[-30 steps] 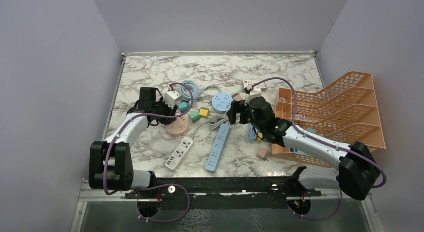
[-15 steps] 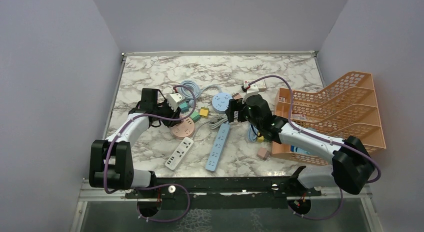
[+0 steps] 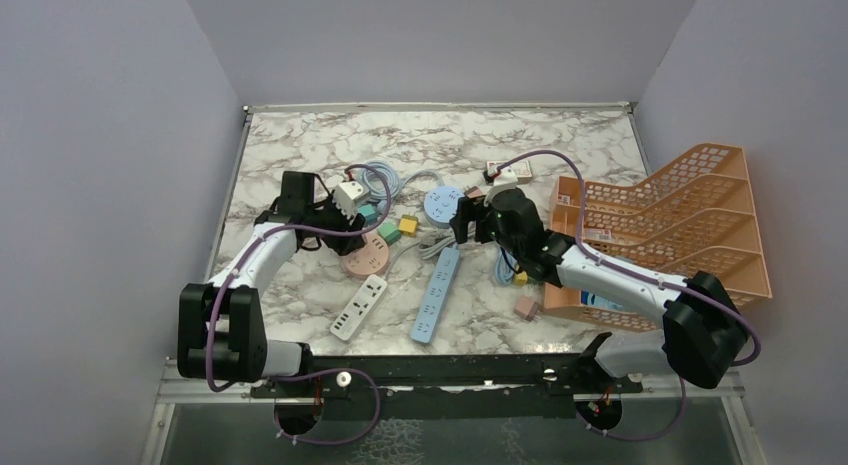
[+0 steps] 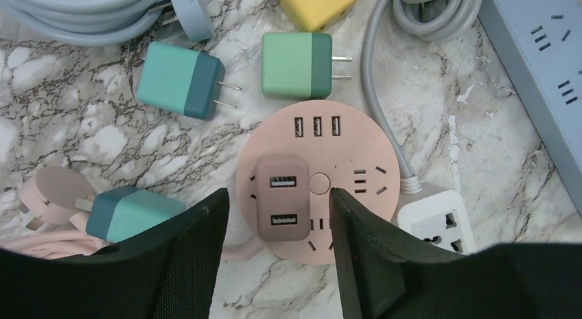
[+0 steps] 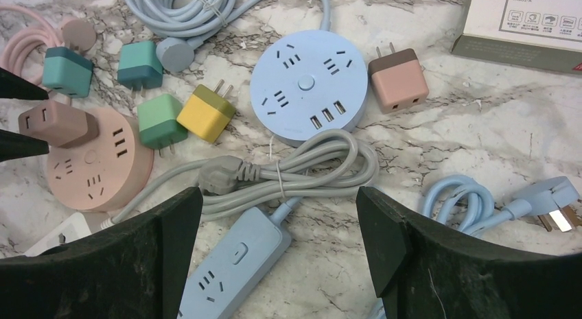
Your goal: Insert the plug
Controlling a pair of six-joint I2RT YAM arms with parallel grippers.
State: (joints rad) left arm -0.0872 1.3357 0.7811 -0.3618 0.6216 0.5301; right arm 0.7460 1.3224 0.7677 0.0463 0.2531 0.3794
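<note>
Across the marble table (image 3: 300, 145), the only real change is at the left gripper (image 4: 278, 193). Its jaws were closed on the mauve USB charger (image 4: 280, 199) a second ago. They have now spread and stand on either side of it with a gap on both sides, touching nothing. The left arm has hardly shifted and reaches at a slant over the pink round power strip (image 4: 350, 147).

The right gripper (image 5: 278, 195) is off to the right of that strip, over the grey bundled cord (image 5: 302, 164). Its jaws are spread wide and hold nothing, as before.

The charger stands upright on the left half of the strip's face, just beside the centre button, with its two USB ports facing up. It has not tipped since the release. I judge this plug inserted, though the prongs are hidden, so how deep they sit cannot be told. The teal, green and yellow chargers just beyond the strip lie loose.
</note>
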